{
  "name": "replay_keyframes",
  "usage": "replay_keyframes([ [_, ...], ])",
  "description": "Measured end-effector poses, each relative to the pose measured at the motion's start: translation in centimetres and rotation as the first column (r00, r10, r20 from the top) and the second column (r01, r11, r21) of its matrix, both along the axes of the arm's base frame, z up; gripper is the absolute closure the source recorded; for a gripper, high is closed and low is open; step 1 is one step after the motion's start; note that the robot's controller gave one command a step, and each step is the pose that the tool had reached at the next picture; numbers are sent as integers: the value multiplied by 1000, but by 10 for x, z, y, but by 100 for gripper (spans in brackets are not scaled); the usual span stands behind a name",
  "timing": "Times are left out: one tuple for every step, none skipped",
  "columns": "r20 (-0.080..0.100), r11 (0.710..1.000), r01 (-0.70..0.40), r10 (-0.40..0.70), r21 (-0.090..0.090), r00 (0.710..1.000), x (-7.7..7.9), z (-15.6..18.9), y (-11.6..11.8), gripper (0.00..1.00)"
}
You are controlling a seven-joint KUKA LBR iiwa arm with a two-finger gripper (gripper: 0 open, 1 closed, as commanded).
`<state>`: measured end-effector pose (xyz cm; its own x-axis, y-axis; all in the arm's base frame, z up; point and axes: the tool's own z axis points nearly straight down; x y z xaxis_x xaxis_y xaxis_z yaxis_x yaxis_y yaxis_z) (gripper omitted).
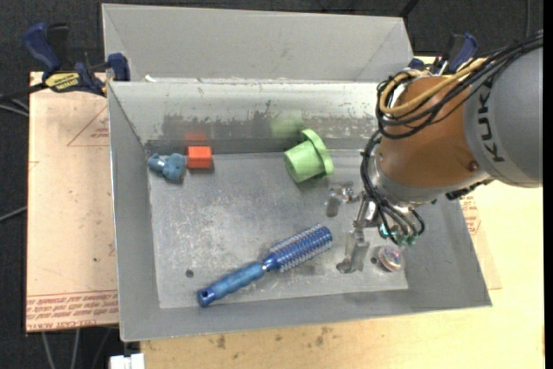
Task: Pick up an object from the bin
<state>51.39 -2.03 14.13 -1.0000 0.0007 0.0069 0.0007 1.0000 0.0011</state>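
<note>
Camera view: jaws spread apart, empty, low over bin (131,212) floor at right, blue hairbrush (268,265) bristle head just left of them, small round shiny piece (390,259) just right, green cup (308,158) farther back.

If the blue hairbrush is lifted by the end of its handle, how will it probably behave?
The hairbrush looks like rigid plastic, so it should probably stay straight and not droop. Its bristled head is thicker than the slim handle, so held at the handle end it may tilt head-down. If pushed sideways, the rounded head might roll a little.
</note>
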Motion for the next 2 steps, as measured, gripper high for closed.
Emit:
replay_keyframes([
  [1,1000,-29,29,3,1000,-5,-75,69,0],
  [5,1000,-23,23,0,1000,-3,-72,64,100],
])
